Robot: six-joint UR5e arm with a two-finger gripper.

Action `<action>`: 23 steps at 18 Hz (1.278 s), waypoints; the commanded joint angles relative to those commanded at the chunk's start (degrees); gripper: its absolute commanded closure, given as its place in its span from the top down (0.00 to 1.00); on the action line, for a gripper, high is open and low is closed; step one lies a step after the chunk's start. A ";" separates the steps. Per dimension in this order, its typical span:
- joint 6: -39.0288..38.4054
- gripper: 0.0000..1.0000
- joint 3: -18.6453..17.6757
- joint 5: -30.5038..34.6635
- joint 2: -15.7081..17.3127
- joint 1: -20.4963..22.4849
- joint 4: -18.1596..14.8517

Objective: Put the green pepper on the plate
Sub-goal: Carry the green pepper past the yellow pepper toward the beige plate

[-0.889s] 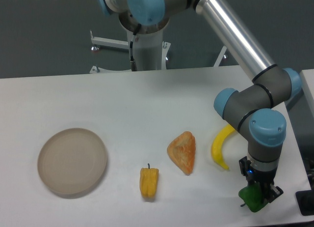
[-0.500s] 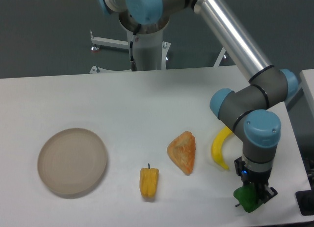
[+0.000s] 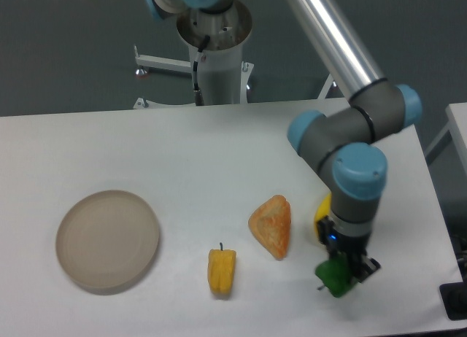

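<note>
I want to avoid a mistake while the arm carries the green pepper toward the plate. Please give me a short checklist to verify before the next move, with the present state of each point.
1. End effector shut on the small glossy green bell pepper: ok.
2. Pepper clear of the white table: cannot tell from this single view.
3. Round beige plate has nothing on it: ok.
4. Plate lies fully on the table, away from the edge: ok.
5. Straight path to the plate is free: not ok; the orange wedge-shaped pastry and the yellow-orange pepper with dark stem lie between.
6. Yellow banana visible beside the arm: not ok; the wrist hides most of it.
</note>
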 joint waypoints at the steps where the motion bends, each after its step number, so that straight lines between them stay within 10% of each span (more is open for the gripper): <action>1: -2.63 0.37 -1.85 -0.79 1.85 -1.14 -0.44; 10: -29.26 0.36 -13.98 -2.03 12.76 -13.79 -3.17; 17: -55.72 0.36 -15.93 -6.50 10.84 -21.36 3.24; 23: -61.64 0.37 -15.84 -6.42 5.83 -25.32 10.80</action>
